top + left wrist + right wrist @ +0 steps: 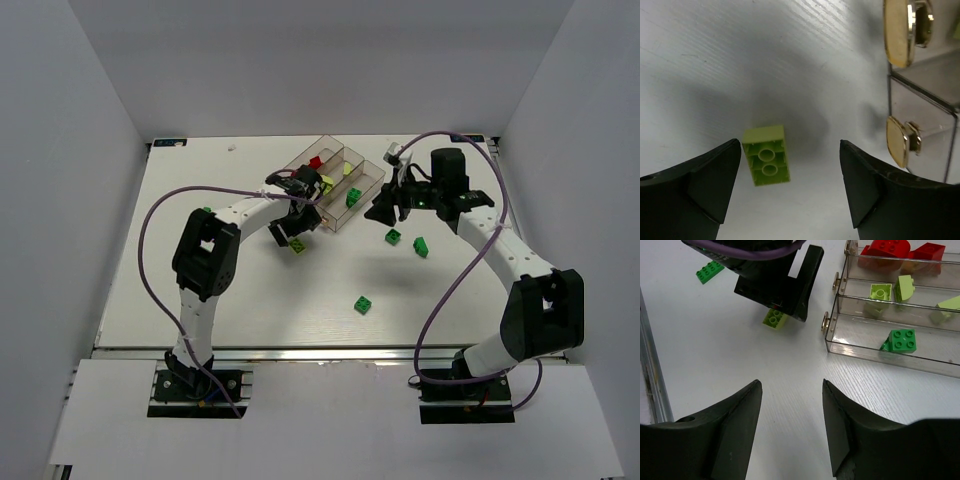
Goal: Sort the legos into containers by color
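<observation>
Plainly off-centre between the spread jaws of the left gripper (pixel 789 150), the pale yellow-green studded plastic brick (pixel 766 155) lies on the white table (pixel 715 60) — closing may shove or tip it, not pinch it; the right gripper (pixel 791 385) gapes empty.

White table (pixel 250 300): legos (pixel 363 305), containers (pixel 340 218)

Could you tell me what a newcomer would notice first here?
The left gripper hangs open over a pale yellow-green brick beside the clear containers, whose compartments hold sorted bricks, one colour each. Three loose green bricks lie on the table to their right.
</observation>
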Controlling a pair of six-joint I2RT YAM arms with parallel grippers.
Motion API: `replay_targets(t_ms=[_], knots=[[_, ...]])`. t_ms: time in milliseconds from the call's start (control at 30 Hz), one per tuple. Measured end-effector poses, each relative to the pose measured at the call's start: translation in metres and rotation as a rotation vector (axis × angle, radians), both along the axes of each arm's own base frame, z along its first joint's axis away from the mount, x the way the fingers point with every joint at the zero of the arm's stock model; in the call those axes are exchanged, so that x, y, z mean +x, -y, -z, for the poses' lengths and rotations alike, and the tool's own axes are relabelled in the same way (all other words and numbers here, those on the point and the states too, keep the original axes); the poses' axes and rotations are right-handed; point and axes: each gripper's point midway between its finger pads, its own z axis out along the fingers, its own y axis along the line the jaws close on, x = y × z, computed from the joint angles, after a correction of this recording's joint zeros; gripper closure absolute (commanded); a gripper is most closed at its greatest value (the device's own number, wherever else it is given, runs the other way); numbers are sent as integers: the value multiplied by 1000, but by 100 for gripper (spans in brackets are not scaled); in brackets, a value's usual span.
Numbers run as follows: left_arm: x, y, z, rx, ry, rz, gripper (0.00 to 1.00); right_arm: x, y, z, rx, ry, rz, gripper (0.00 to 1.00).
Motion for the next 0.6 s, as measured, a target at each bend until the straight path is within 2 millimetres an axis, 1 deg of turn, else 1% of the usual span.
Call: replay_targets(t_ms=[33,133,233,333,367,400,433,467,533,567,600], knots=[[0,-1,4,9,-11,-1,15,1,1,0,0,-1,4,43],[-9,-7,15,44,-56,0,20,3,5,0,2,-4,17,44],[-14,-10,17,59,-76,0,21,5,8,0,5,-10,29,44],[-15,-10,17,64,-80,0,27,6,9,-2,12,-11,34,44],[-15,-10,17,64,-80,1,34,7,9,-2,14,-8,36,44],[-15,-10,17,62,-78,-3,37,8,9,-3,16,-7,36,45],[-14,-10,17,62,-78,-4,43,8,10,-3,16,-6,38,45],[-15,-10,17,62,-78,-5,54,8,10,-3,17,-5,36,45],[-14,-10,17,62,-77,-4,68,8,10,-3,18,-6,36,45],[-14,-10,16,63,-76,1,73,8,10,-3,18,-6,36,45],[-14,-10,16,62,-74,1,81,8,10,-3,17,-6,36,46]])
